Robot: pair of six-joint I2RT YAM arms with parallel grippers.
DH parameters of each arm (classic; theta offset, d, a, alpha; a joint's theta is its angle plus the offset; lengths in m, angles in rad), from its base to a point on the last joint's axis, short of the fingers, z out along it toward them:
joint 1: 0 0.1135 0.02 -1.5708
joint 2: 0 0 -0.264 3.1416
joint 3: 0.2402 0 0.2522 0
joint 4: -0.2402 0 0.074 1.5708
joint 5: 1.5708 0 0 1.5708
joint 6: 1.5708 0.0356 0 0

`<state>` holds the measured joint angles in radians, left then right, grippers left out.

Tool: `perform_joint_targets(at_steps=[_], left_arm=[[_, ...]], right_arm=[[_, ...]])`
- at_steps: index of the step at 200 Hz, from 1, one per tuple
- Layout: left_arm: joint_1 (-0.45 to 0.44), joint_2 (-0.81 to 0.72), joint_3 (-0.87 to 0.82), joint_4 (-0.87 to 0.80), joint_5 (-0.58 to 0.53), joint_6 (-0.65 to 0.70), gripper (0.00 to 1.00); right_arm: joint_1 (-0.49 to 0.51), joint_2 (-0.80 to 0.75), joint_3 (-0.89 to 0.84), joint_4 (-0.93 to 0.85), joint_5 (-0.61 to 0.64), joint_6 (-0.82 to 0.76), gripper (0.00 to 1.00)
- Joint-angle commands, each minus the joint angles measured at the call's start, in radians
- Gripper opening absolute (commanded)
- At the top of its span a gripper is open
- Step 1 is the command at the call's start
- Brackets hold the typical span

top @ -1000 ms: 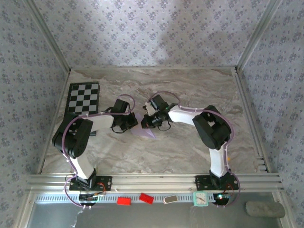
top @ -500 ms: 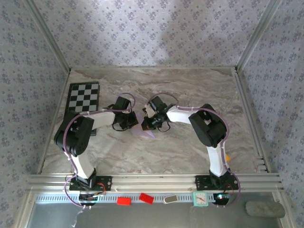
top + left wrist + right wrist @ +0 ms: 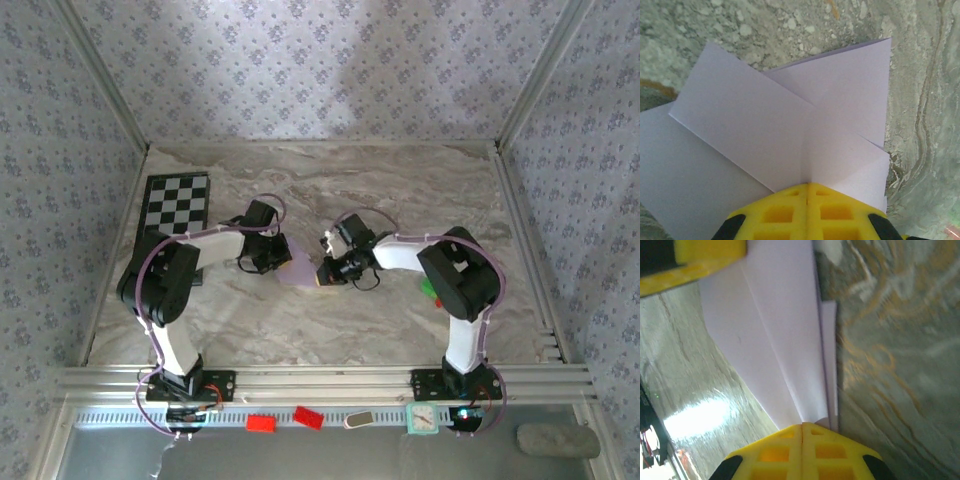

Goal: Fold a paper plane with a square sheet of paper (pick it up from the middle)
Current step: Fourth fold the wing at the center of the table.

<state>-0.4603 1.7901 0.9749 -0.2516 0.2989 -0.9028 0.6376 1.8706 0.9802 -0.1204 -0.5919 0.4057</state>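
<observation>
Paper reads thin, light, floppy, so I'd grip its layered folds: the square sheet of paper (image 3: pixel 303 272), part-folded, lies mid the bench (image 3: pixel 420 190) between left gripper (image 3: pixel 284 263) and right gripper (image 3: pixel 322 275), both closed, tips on it, pinch unclear.

Sheet of paper (image 3: pixel 755 120), at the tip of my left gripper (image 3: pixel 807 186): thin, matt, smooth, pale lilac, sharply creased.
Fingers of my left and right gripper (image 3: pixel 802 426): yellow plastic, matt, moulded with square recesses.
Table (image 3: pixel 925 100), beneath both my grippers: stone-patterned, smooth, glossy glare left of my right gripper.
</observation>
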Motion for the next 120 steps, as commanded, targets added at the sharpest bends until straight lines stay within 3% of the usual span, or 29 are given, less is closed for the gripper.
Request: perform_joint_targets(at_steps=[1, 70, 89, 120], left_arm=[[0.003, 0.088, -0.035, -0.141, -0.128, 0.009, 0.02], [-0.015, 0.004, 0.061, -0.097, -0.032, 0.044, 0.09], [-0.015, -0.055, 0.094, -0.071, 0.0, 0.032, 0.16], [-0.005, -0.161, 0.087, -0.076, -0.046, -0.001, 0.34]], right_arm=[[-0.014, -0.036, -0.085, -0.117, 0.013, -0.012, 0.0], [-0.038, -0.181, -0.121, -0.07, 0.019, 0.004, 0.01], [-0.034, -0.198, -0.094, -0.009, 0.012, 0.043, 0.06], [-0.033, -0.16, -0.02, 0.053, 0.038, 0.097, 0.21]])
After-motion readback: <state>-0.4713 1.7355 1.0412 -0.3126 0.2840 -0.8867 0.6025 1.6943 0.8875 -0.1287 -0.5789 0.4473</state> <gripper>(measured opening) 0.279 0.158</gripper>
